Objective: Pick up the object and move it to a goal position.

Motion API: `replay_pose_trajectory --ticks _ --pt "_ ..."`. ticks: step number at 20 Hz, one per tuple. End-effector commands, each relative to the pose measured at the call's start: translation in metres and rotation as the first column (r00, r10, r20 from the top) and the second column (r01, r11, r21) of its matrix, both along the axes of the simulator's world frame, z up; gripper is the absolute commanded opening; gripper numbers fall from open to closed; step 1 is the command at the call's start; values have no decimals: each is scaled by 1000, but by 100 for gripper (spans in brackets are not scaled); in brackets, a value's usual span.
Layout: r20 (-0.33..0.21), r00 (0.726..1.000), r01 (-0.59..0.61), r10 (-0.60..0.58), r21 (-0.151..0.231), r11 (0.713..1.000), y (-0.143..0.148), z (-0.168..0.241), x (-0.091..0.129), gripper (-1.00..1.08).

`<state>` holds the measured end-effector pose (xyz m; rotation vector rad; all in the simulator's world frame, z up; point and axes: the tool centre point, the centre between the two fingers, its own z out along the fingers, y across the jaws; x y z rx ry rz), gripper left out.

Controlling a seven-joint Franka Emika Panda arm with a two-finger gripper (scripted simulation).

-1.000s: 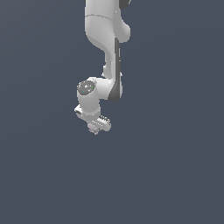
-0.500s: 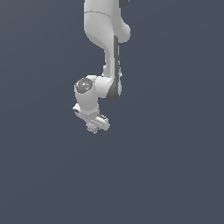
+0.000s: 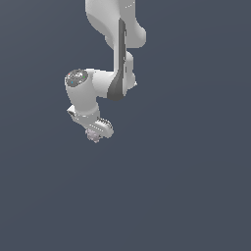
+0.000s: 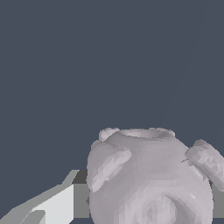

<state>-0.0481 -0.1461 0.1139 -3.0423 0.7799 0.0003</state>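
The object is a tiny, knobbly, pale pinkish-grey ball. In the exterior view it peeks out under the white gripper at the end of the bent white arm, left of centre. The wrist view shows the object large and close, lumpy with small knobs, pressed against a pale finger. The second finger shows only in part, at the right edge. The gripper is shut on the object and holds it in mid-air.
Only the white arm coming down from the upper edge and a plain dark blue-grey background show. No table, container or goal marker is visible in either view.
The gripper, with the object in it, has drifted slightly toward the exterior view's left and a touch higher. The grasp looks unchanged.
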Motion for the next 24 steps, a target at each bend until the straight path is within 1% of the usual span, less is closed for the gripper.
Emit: replay_pose_trajectory --ticks 1,8,13,19,24 --pt "1 1000 1 -1 0 1000 -15 24 -1 -100" --pt "1 1000 1 -1 0 1000 -59 93 -3 -100" --pt "0 1000 1 -1 0 1000 -81 127 -3 -100" --pt "0 1000 1 -1 -1 1000 -95 150 -2 -100" --pt "0 1000 1 -1 -1 1000 -98 154 -1 -100"
